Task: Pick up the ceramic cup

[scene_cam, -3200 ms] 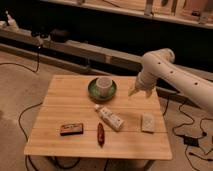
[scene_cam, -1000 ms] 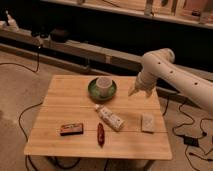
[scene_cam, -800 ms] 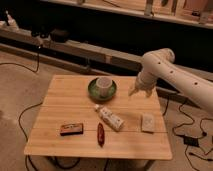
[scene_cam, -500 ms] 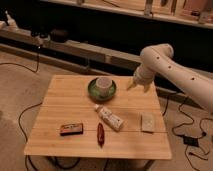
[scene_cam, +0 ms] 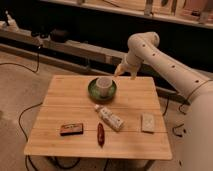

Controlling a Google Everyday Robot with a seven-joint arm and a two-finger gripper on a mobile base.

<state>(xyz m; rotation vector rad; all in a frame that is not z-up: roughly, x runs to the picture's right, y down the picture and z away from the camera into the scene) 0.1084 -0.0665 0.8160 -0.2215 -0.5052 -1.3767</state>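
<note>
Camera view, the only feed I have. Ceramic cup (scene_cam: 103, 86) sits upright inside the round green dish (scene_cam: 92, 92), on the far half of the wooden table (scene_cam: 60, 100), roughly mid-width. Nothing touching it.

Gripper (scene_cam: 125, 72) hangs at the end of the white arm (scene_cam: 165, 60), over the table's far edge, just right of the cup and behind it, clear of cup and dish. It's partly open. It holds nothing I can see.

Other stuff on the table:
- white tube (scene_cam: 110, 118) with a cap, lying diagonally near the centre, in front of the dish
- red elongated item (scene_cam: 100, 134) near the front edge
- small dark box (scene_cam: 71, 129), front left
- pale flat block (scene_cam: 148, 122), right side

Cables (scene_cam: 22, 117) run across the floor on the left.
</note>
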